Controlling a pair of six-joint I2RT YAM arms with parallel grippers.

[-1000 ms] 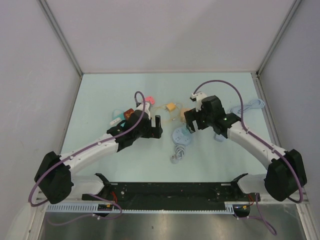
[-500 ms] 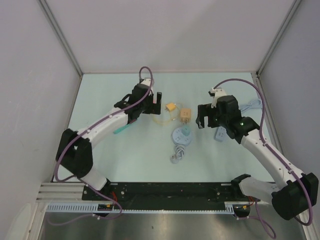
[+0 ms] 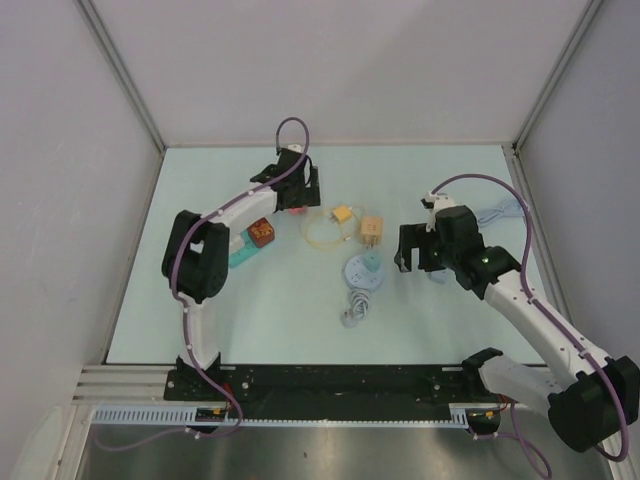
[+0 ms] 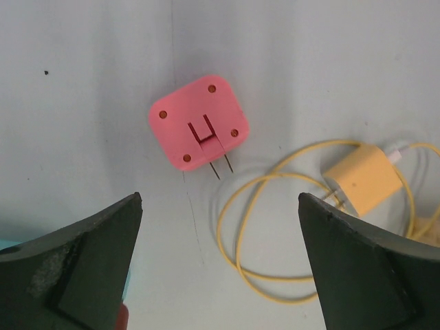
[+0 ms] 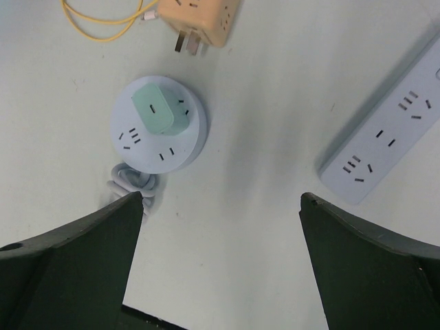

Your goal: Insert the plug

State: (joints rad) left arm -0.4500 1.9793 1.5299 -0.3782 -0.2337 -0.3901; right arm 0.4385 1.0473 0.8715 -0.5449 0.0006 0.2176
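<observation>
A pink plug (image 4: 198,130) lies flat on the table with two prongs showing; from above, the pink plug (image 3: 297,208) peeks out just under my left gripper (image 3: 300,192). In the wrist view the left gripper (image 4: 219,199) is open above it and holds nothing. A round pale-blue socket hub (image 5: 184,146) has a green plug (image 5: 158,110) seated in it. My right gripper (image 5: 221,196) hangs open over bare table between that hub and a long blue power strip (image 5: 392,144). From above, the right gripper (image 3: 418,262) is right of the hub (image 3: 352,276).
A yellow charger (image 4: 361,180) with a looped yellow cable (image 4: 271,277) lies right of the pink plug. An orange adapter (image 3: 372,229) sits above the hub. The hub's coiled cord (image 3: 353,310) lies toward the near side. A teal strip (image 3: 238,255) with a brown adapter (image 3: 262,232) lies left.
My left arm has swung from the table's middle to the back, over the pink plug. My right arm has drawn right and nearer. Both grippers stayed open.
</observation>
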